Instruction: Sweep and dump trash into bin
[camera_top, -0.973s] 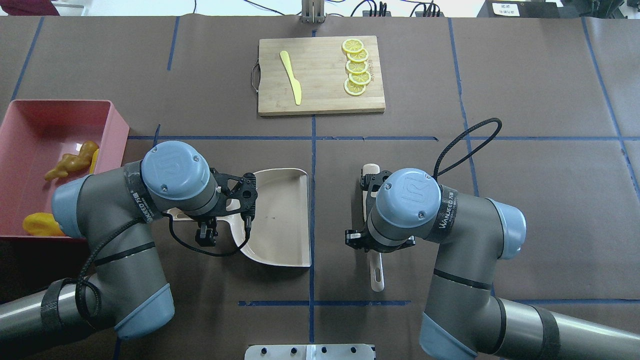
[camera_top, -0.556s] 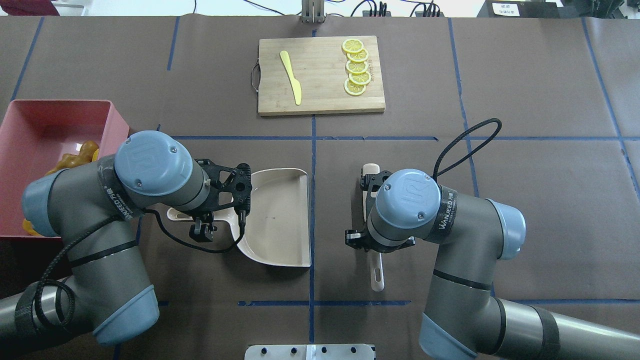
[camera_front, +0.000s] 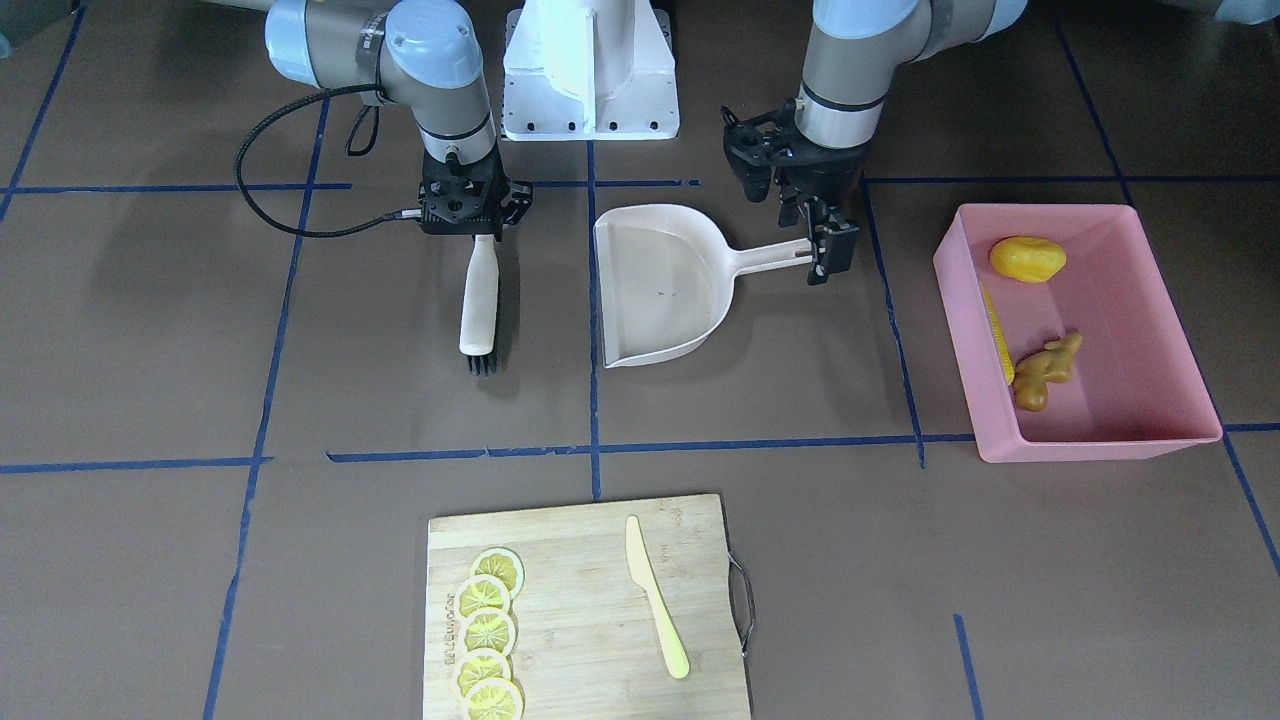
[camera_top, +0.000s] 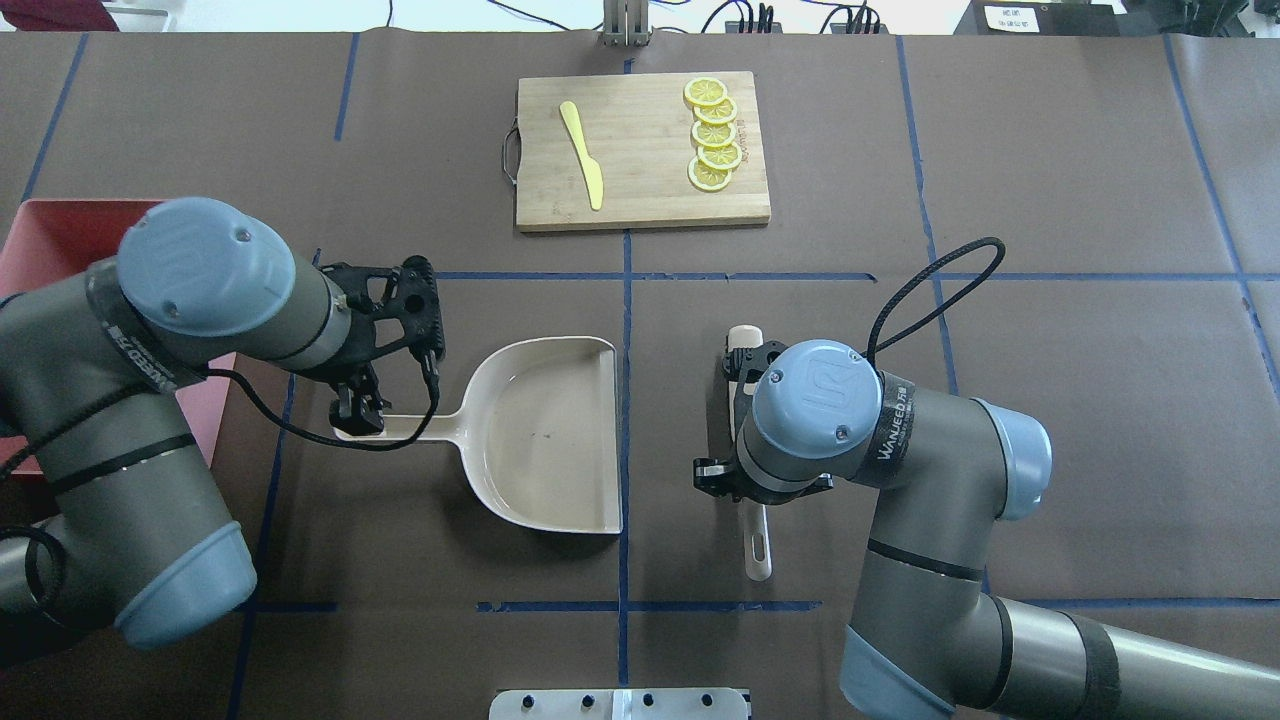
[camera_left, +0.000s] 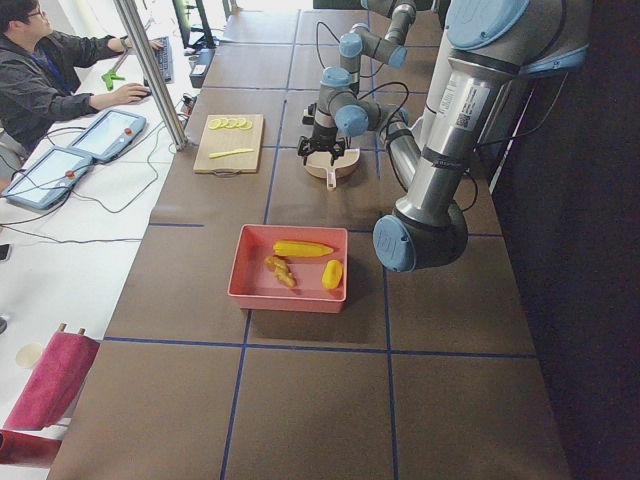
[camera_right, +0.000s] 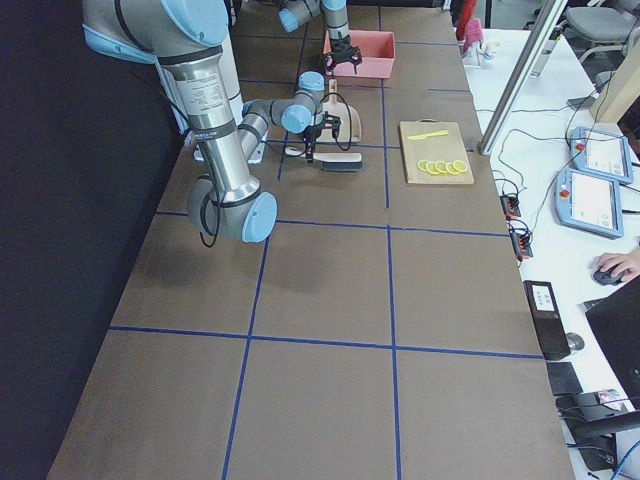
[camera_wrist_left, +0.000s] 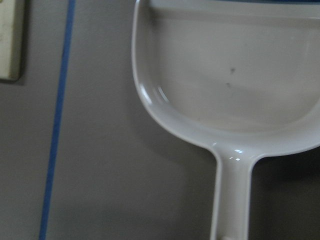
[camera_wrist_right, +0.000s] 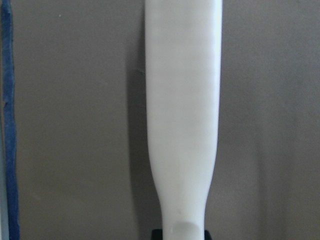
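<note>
Left fingers at dustpan handle, fully open.

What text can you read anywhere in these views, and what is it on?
"WANJEED", then characters too small to read: the right arm's black band.
"UR" logo: the right arm's blue joint cap.
The left arm's band, the cutting board's edge print and the white label behind the table: too small to read.

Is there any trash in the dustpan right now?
No, the dustpan is bare inside; the corn cob, potato and ginger root lie in the pink bin.
</note>
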